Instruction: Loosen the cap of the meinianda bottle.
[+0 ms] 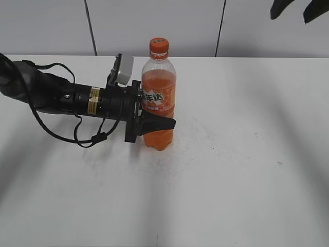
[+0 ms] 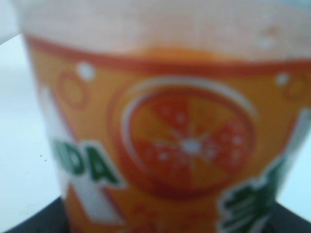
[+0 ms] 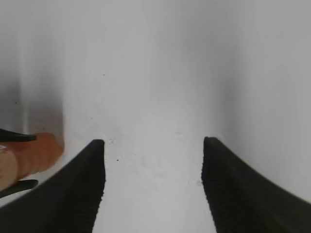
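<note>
While the left gripper point(image 1: 154, 123) clamps the meinianda bottle point(image 1: 158, 98) near the desk's far edge, its wrist view shows only label; the right gripper point(image 3: 153, 160) hangs spread above, and a weak clamp could spin bottle with cap point(image 1: 159, 47).
</note>
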